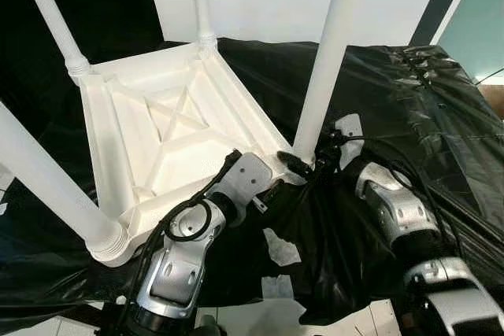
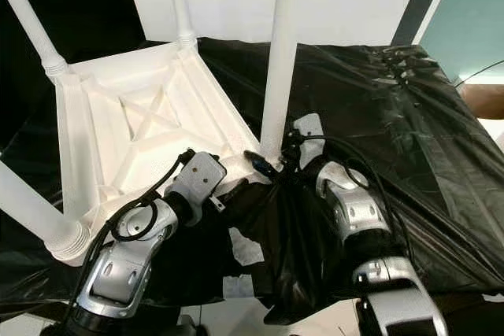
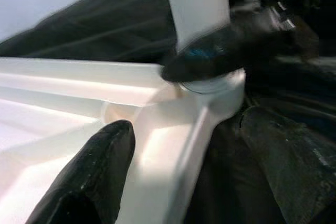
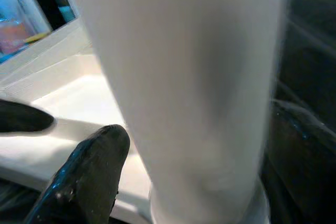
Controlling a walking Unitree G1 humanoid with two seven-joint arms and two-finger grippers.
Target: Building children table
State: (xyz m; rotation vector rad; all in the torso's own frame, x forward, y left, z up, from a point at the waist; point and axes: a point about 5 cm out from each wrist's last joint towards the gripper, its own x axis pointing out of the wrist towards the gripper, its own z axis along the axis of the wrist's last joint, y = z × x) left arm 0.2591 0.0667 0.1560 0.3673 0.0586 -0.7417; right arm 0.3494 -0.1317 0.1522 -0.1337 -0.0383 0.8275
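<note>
Tabletop (image 1: 169, 127) upside down on black sheet (image 1: 394, 116), sockets up for legs. Right gripper (image 1: 303, 164) pinching near leg (image 1: 327, 60) at its base, probably seating it. Left gripper (image 1: 272, 186) spread at the rim, probably steadying.

White table (image 1: 177, 127) upside down, 4 legs up, on black sheet (image 1: 394, 108).

One upturned white table top (image 1: 169, 127), four white legs (image 1: 324, 60) standing in it, one black sheet (image 1: 409, 108).
</note>
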